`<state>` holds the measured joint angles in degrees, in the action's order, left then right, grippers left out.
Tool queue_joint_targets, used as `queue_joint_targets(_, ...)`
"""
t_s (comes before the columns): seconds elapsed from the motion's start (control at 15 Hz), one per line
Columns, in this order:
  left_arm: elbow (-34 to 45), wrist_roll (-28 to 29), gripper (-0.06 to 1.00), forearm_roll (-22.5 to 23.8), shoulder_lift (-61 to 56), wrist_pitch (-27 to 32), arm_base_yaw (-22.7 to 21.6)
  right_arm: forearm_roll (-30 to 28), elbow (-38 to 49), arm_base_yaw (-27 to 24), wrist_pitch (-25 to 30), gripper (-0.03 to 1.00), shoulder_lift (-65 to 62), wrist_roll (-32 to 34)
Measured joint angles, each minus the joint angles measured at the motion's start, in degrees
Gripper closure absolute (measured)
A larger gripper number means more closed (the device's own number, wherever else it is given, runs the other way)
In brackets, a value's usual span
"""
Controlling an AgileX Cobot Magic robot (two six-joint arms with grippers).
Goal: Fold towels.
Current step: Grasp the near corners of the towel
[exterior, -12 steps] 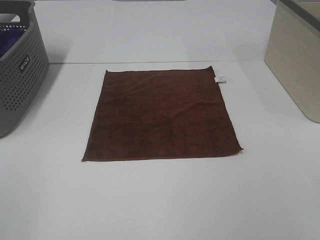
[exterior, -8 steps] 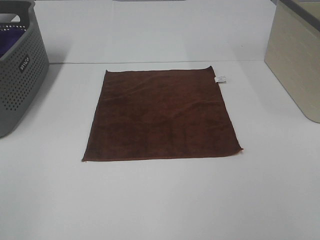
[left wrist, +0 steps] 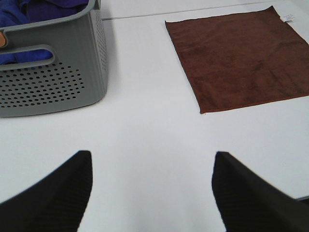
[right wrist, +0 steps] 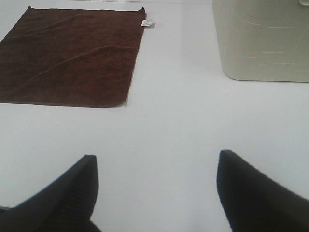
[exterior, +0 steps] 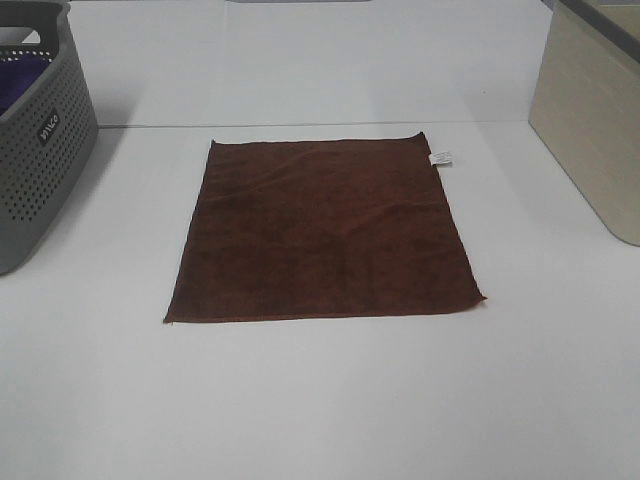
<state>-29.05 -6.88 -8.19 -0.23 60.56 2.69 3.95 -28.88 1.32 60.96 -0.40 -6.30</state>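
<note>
While left claw (left wrist: 150, 155) and right claw (right wrist: 155, 154) gape, purple cloth (left wrist: 46, 7) lies in grey basket (left wrist: 48, 89).

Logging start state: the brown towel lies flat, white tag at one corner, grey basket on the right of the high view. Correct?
No: the exterior high view shows the grey basket on the left. The brown towel does lie flat, white tag at one corner.

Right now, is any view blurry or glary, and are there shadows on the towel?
Exterior high: soft even light, brown towel shows creases clearly, only a faint shadow beside the grey basket. Left wrist: towel sharp, left gripper dark and soft-edged. Right wrist: same for the right gripper; no glare on the white table.
</note>
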Motion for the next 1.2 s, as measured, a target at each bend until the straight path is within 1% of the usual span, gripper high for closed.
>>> queue_joint_targets(1.2,0.0,0.0,0.27,0.0,0.0,0.0,0.0,0.0,0.0,0.0,0.0,0.30,0.0,0.0)
